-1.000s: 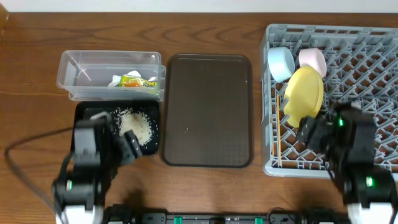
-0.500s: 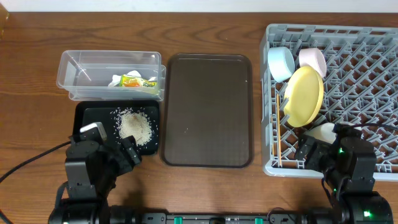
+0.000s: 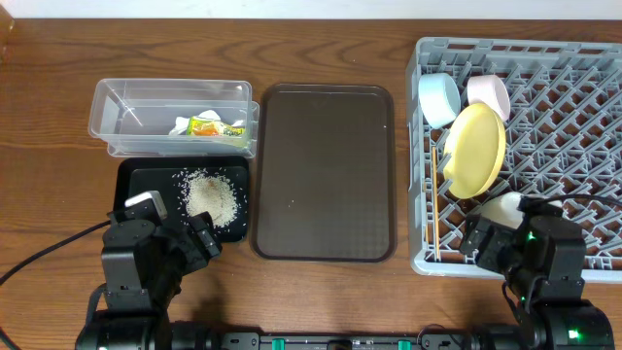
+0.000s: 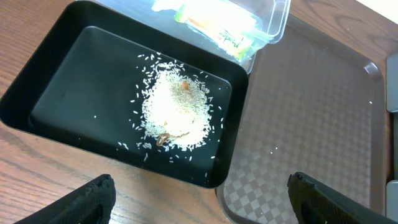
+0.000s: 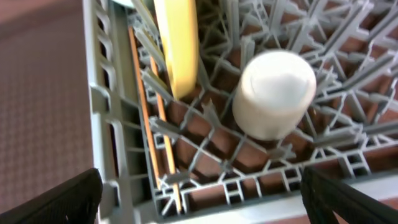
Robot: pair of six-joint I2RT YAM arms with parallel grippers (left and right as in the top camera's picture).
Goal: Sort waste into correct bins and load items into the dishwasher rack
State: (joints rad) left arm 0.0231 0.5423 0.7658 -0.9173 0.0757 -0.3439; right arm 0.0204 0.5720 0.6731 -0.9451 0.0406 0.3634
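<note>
Left fingers (image 4: 93, 202): spread wide, tips in the two lower corners of the left wrist frame, nothing between them. Directly above them is the black tray (image 4: 59, 74). The rice (image 4: 174, 112) is piled right of its centre, with stray grains scattered around. The clear tub (image 4: 277, 22) sits against the tray's upper edge at the top of the frame, and the green-and-orange wrapper (image 4: 217, 25) with white paper is inside it. The brown serving tray (image 4: 311, 124) fills the right of the frame, just beside the black tray.

Right fingers (image 5: 62, 199): also spread wide, in the lower corners of the right wrist frame, empty. Above them is the lower-left corner of the rack (image 5: 102, 124).
- The chopsticks (image 5: 155, 137) lie side by side on the grid floor along the left wall.
- The yellow plate (image 5: 177, 43) stands on edge between pegs, top centre.
- The pale cup (image 5: 273, 93) is mouth-down on the grid, just right of the plate.

Overhead: the light blue bowl (image 3: 439, 97) and pink bowl (image 3: 489, 94) sit side by side in the rack's upper-left corner, above the plate. The rack is at the right of the frame, the serving tray in the centre, and the tub upper left with the black tray below it. All of it sits on the wooden table (image 3: 321, 29).
</note>
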